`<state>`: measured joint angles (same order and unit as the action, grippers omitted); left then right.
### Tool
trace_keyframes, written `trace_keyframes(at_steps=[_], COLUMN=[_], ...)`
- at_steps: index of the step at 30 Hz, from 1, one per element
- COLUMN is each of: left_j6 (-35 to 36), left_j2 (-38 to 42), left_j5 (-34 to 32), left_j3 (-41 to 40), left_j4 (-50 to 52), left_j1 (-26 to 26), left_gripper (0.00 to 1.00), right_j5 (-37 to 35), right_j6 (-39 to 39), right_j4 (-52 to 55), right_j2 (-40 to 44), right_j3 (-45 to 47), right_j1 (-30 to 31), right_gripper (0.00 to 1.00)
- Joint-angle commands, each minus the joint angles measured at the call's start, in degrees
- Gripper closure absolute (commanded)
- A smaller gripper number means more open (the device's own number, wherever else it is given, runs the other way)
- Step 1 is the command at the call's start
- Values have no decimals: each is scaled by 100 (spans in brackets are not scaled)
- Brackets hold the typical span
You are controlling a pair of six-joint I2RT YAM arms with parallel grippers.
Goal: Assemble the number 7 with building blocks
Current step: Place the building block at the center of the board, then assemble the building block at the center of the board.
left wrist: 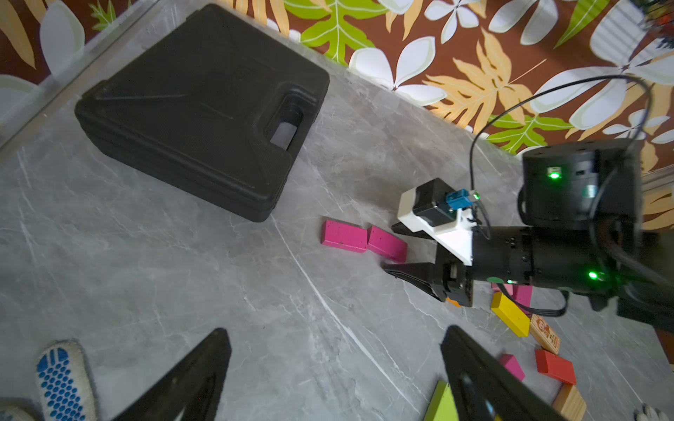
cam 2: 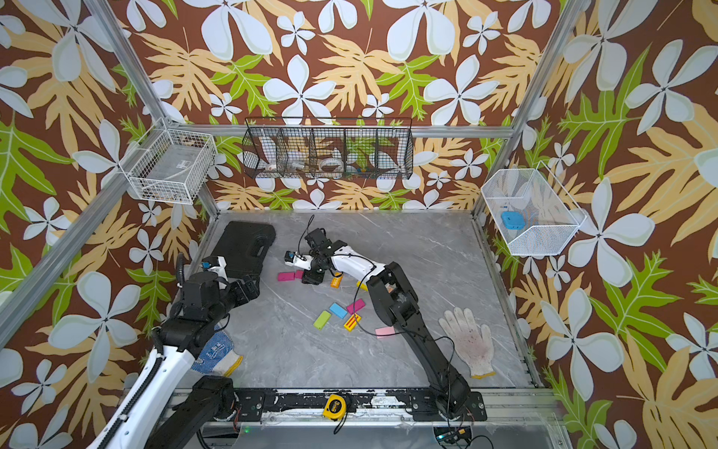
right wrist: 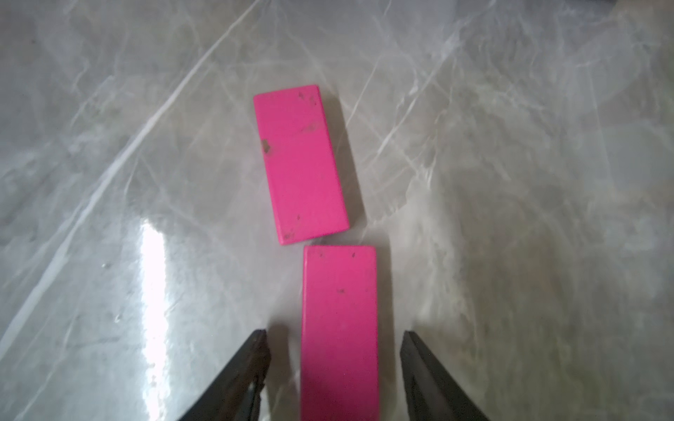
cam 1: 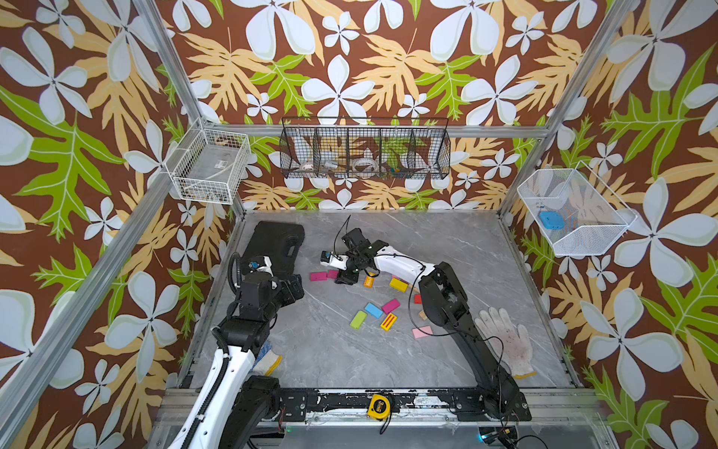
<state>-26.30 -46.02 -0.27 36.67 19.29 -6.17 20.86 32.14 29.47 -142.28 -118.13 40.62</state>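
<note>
R gripper (right wrist: 334,333), jaws parted, is straddling a magenta block (right wrist: 339,291) lying on the table (right wrist: 146,145) lengthwise along its reach, end nearly meeting a second magenta block (right wrist: 301,164); L gripper (left wrist: 337,330) is hanging wide, well apart.

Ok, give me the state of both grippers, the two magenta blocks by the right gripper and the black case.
left gripper: open, holding nothing.
near magenta block: lying flat, ungripped.
far magenta block: lying flat, slightly askew beyond the near one.
right gripper: open, straddling near magenta block without touching.
black case: shut, lying flat.
</note>
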Motion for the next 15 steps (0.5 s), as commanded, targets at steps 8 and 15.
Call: trace_keyframes(at_steps=[8, 15], left_j6=[-585, -553], left_j2=[-1565, -2797], left_j5=[844, 894], left_j3=[-88, 235], left_j4=[-1670, -2207], left_j1=[-2, -7], left_gripper=[47, 52], right_j5=[536, 302], right_j6=[-1620, -2878], right_j4=[-1126, -1149], right_j2=[1339, 1110], right_j3=[1817, 1391], right_j1=[-229, -283], right_gripper=[38, 60])
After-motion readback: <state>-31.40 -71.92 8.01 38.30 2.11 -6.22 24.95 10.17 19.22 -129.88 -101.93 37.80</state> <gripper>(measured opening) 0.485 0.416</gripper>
